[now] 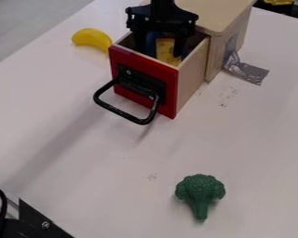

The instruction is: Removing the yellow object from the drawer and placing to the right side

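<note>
Drawer [170, 90]: pulled out from its wooden cabinet [217, 14], red front with a black handle [120, 112] facing the lower left of the camera view. Pincer [159, 53]: positioned over the drawer, pointing downward, its two fingers spread well apart and their ends inside the drawer's opening. No grip on any item is observed; whether the nearer finger touches the yellow object cannot be determined. Yellow object [167, 50]: found inside the drawer, tilted, between the fingers as seen from this angle and partly overlapped by the right-hand one. A blue item [152, 43] lies beside it within the drawer, partly hidden. Yellow banana [92, 38]: on the worktop [257, 139], just left of the drawer in view; contact with the drawer cannot be confirmed. Green broccoli [201, 188]: on the worktop, well apart from the drawer, below and to its right in view, stem toward the bottom edge. Silver tape [248, 72]: to the drawer's right, running from the cabinet's side onto the worktop.
</note>
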Controlling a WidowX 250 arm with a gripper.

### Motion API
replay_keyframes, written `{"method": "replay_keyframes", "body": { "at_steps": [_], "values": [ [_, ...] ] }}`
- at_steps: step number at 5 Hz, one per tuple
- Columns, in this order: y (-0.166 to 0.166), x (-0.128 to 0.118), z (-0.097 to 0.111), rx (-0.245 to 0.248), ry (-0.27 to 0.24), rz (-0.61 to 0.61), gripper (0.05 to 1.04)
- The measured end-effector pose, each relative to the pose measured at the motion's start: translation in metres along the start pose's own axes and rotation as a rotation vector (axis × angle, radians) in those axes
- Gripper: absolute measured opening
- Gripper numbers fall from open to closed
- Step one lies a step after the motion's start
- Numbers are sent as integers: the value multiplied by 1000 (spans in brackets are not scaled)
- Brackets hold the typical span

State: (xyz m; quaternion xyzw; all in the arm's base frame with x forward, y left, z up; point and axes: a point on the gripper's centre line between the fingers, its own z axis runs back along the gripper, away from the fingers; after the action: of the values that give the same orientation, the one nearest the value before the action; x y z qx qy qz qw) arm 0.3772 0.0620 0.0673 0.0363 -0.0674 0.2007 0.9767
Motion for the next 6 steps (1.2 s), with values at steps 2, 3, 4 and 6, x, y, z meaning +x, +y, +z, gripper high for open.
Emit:
{"method": "replay_keyframes", "body": {
  "at_steps": [2, 3, 4, 6],
  "values": [
    [-5, -2, -1, -21, 5, 11, 999],
    [-11, -4, 6, -50, 4, 6, 999],
    [-13, -5, 10, -68, 5, 3, 999],
    [-14, -4, 4, -67, 8, -8, 999]
  ]
}}
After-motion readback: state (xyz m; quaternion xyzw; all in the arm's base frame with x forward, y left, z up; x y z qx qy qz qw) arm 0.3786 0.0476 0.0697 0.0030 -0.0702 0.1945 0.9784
